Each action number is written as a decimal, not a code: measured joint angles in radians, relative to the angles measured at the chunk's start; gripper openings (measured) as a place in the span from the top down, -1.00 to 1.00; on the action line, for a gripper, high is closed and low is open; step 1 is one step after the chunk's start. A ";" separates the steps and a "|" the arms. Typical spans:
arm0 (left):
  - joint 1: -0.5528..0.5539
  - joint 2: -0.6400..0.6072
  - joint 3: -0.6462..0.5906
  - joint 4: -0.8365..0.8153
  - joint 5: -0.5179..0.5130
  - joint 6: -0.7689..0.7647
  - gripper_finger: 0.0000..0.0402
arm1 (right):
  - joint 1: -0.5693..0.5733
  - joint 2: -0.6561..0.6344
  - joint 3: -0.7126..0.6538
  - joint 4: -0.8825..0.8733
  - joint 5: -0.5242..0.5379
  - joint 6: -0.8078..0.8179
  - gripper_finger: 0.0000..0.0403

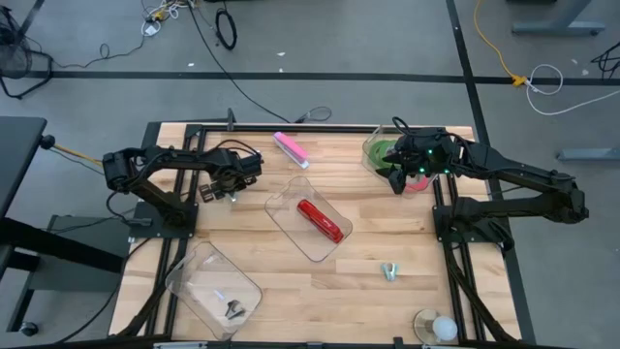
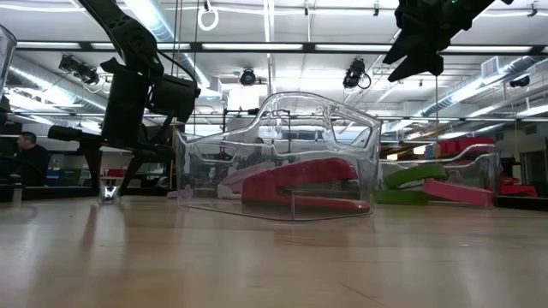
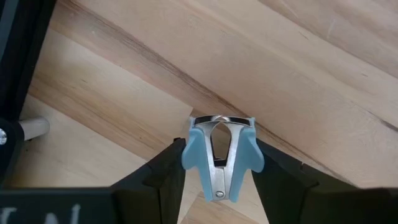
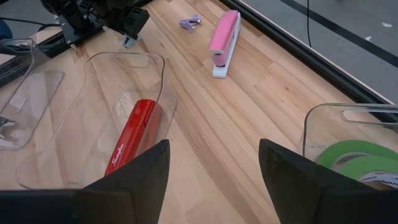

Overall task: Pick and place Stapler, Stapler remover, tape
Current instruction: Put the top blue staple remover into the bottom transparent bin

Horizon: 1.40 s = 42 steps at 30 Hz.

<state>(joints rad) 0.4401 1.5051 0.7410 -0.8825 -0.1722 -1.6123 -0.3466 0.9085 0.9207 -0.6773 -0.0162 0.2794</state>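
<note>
High view: left gripper (image 1: 231,190) is hanging over the table's (image 1: 407,233) far left part. Right gripper (image 1: 399,180) is hovering at the clear bin (image 1: 370,148) in the far right corner, green tape (image 1: 386,155) lying inside. Red stapler (image 1: 321,220) is sitting in the centre tray (image 1: 283,225); pink stapler (image 1: 291,149) is lying by the far edge.

Low view: red stapler (image 2: 300,181) is resting inside the clear tray (image 2: 368,145); green tape (image 2: 413,177) is lying flat in its bin, right arm hanging above.

Left wrist view: fingers (image 3: 281,182) are parted around a blue staple remover (image 3: 221,152) on the wood.

Right wrist view: right fingers (image 4: 144,172) are spread wide, holding nothing; green tape (image 4: 351,157) is sitting in the bin beside them.
</note>
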 joint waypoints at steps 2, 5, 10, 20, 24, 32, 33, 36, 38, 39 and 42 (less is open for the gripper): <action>0.000 0.000 0.000 0.000 0.000 0.000 0.12 | 0.000 0.000 0.000 0.000 0.000 0.000 -0.22; 0.000 0.000 0.000 0.000 0.000 0.000 0.12 | 0.000 0.000 0.000 0.000 0.000 0.000 -0.22; -0.001 0.000 0.000 0.000 0.003 0.001 0.12 | 0.000 0.000 0.000 0.000 0.000 0.000 -0.22; -0.001 0.000 0.000 0.000 0.012 0.003 0.12 | 0.000 0.000 0.000 0.000 0.000 0.000 -0.22; -0.001 0.000 0.000 0.000 0.018 0.003 0.12 | 0.000 0.000 0.000 0.000 0.000 0.000 -0.22; -0.014 0.000 0.000 0.001 0.019 0.003 0.12 | 0.000 0.000 0.000 0.000 0.000 0.000 -0.22; -0.015 0.000 0.000 0.002 0.019 0.003 0.12 | 0.000 0.000 0.000 0.000 0.000 0.000 -0.22; -0.016 0.000 0.000 0.002 0.019 0.003 0.12 | 0.000 0.000 0.000 0.000 0.000 0.000 -0.22; -0.017 0.000 0.000 0.002 0.020 0.003 0.12 | 0.000 0.000 0.000 0.000 0.000 0.000 -0.22; -0.017 0.000 0.000 0.002 0.023 0.003 0.12 | 0.000 0.000 0.000 0.000 0.000 0.000 -0.22; -0.017 0.000 0.000 0.003 0.029 0.003 0.15 | 0.000 0.000 0.000 0.000 0.000 0.000 -0.22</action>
<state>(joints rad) 0.4229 1.5047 0.7414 -0.8791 -0.1432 -1.6093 -0.3467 0.9085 0.9207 -0.6769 -0.0162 0.2794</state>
